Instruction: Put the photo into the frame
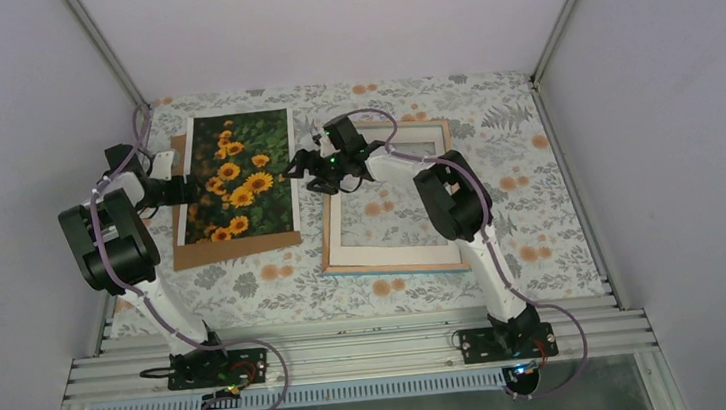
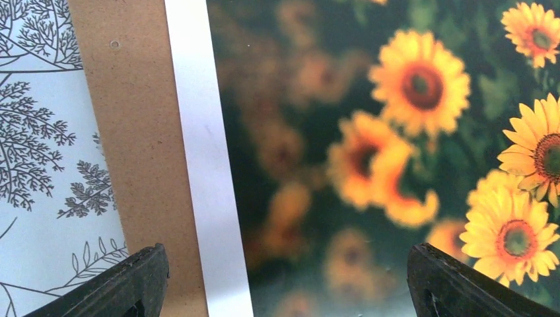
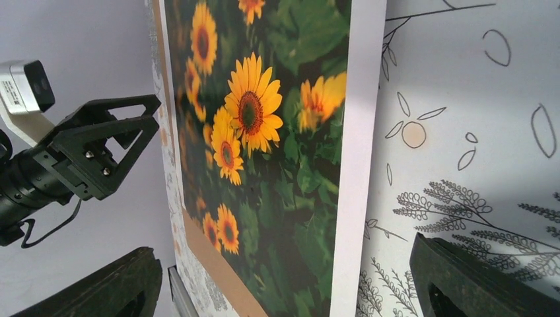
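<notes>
Left arm (image 1: 107,245) folded, elbow high and out to the left, wrist turned inward. Left gripper (image 1: 199,188) low, jaws spread wide, holding nothing. Right arm (image 1: 454,196) reaches forward and leftward. Right gripper (image 1: 303,168) also wide apart, empty. The two grippers face each other.

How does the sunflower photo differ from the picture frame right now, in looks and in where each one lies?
The photo is a solid sunflower print with a white margin; the frame is an open rectangle, tablecloth showing through it. The photo lies on a brown backing board at the left; the frame lies directly on the tablecloth at the right. Both are rectangular and lie flat.
</notes>
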Robot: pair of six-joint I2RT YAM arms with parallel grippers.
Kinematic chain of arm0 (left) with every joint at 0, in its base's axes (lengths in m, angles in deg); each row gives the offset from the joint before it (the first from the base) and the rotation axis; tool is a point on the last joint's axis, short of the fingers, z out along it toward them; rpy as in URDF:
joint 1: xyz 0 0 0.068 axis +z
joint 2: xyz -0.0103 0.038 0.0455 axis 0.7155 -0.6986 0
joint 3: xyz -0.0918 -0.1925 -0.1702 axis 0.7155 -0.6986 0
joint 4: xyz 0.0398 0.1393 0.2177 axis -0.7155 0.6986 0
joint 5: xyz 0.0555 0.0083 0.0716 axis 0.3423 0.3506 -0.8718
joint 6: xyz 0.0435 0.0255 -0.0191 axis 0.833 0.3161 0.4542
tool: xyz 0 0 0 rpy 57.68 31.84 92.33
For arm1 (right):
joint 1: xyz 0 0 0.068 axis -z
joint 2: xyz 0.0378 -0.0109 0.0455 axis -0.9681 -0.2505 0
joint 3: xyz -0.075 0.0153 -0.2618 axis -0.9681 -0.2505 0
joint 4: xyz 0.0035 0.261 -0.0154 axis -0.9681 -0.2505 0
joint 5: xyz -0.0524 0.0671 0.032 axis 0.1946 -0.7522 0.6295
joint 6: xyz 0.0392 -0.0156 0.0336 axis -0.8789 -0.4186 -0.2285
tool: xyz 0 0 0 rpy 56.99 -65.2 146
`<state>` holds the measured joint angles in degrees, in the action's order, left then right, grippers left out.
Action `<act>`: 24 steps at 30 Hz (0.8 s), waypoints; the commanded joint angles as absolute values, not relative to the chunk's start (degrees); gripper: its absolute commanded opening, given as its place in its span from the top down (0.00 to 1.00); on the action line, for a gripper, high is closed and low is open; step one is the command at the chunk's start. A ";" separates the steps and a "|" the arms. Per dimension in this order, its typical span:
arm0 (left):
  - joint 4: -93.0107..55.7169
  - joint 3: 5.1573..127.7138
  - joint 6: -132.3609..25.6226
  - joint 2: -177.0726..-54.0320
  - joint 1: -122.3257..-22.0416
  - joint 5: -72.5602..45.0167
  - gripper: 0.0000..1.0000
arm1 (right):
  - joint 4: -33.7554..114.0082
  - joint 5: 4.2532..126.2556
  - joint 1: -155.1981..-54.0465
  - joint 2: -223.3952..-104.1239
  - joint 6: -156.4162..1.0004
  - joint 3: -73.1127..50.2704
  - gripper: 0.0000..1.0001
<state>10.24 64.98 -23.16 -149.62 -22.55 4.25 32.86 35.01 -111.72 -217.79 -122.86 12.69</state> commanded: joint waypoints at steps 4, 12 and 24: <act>8.06 63.88 -22.62 -153.02 -22.26 5.99 0.10 | 29.29 39.98 -112.15 -221.54 -126.40 14.17 0.05; 9.23 62.36 -21.10 -155.06 -22.31 8.61 0.15 | 28.36 39.64 -112.28 -225.09 -127.76 15.81 0.06; 8.91 59.37 -19.30 -154.84 -23.68 8.68 0.17 | 29.71 36.26 -112.93 -228.91 -128.97 20.19 0.10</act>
<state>4.28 62.65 -19.92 -152.24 -22.26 7.81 31.99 36.38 -111.94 -223.69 -129.28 20.99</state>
